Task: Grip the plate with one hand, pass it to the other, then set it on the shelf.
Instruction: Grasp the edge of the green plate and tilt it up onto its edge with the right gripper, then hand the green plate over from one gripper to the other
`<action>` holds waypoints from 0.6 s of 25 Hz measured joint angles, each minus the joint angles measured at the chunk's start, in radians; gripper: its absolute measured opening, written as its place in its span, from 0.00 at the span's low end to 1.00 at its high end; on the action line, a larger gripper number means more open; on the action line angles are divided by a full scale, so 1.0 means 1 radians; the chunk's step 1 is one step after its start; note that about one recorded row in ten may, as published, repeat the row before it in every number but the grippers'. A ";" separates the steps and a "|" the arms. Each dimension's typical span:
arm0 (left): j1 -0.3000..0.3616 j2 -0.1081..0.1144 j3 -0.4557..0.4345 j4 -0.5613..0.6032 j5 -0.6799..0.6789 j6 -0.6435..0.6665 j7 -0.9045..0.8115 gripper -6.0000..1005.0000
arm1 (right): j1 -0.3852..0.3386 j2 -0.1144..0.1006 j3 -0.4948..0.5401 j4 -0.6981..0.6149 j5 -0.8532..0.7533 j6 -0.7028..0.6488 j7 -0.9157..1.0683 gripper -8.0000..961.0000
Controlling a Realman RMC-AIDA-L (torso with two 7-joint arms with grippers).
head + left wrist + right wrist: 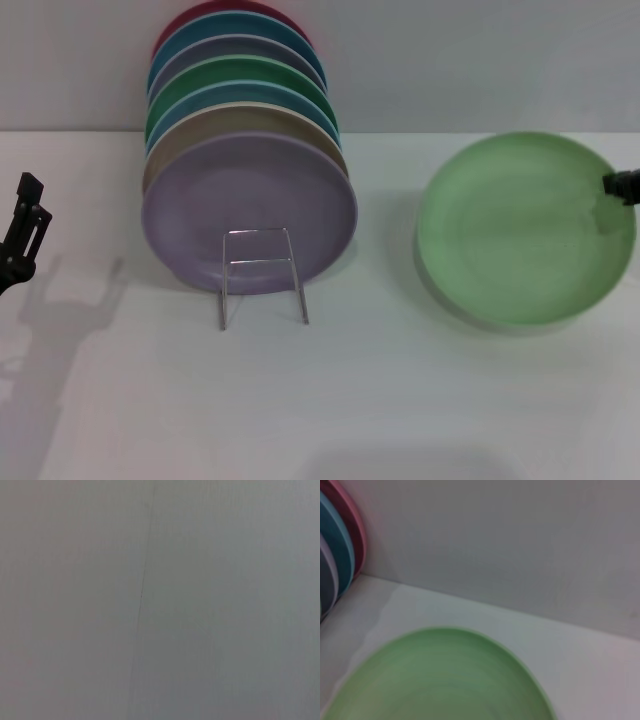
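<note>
The pale mint-green plate (520, 228) is at the right of the white table, casting a shadow along its left and lower edge. My right gripper (618, 188) reaches in from the right edge of the head view, shut on the plate's right rim. The right wrist view shows the plate (445, 680) close below. The silver wire shelf (262, 275) stands left of centre and holds a leaning row of plates, with a lavender plate (250, 205) in front. My left gripper (24, 228) hangs at the far left, away from everything.
Behind the lavender plate lean several more plates: tan, blue, darker green (240, 78), purple, teal and red. Their rims show in the right wrist view (340, 545). A pale wall (450, 60) rises behind the table. The left wrist view shows only a blank grey surface.
</note>
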 joint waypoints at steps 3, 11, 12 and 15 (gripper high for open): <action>-0.003 0.001 -0.001 0.001 0.000 0.000 0.000 0.78 | -0.015 0.000 -0.037 0.047 0.000 -0.032 -0.016 0.03; -0.010 0.003 -0.002 0.004 0.000 0.000 0.000 0.78 | -0.085 0.000 -0.156 0.189 -0.009 -0.157 -0.038 0.03; -0.010 0.003 -0.004 0.004 0.000 0.000 0.000 0.78 | -0.092 0.000 -0.170 0.200 -0.012 -0.176 -0.043 0.03; -0.011 0.003 -0.009 0.004 0.000 0.000 0.000 0.78 | -0.110 0.001 -0.210 0.215 -0.023 -0.237 -0.053 0.03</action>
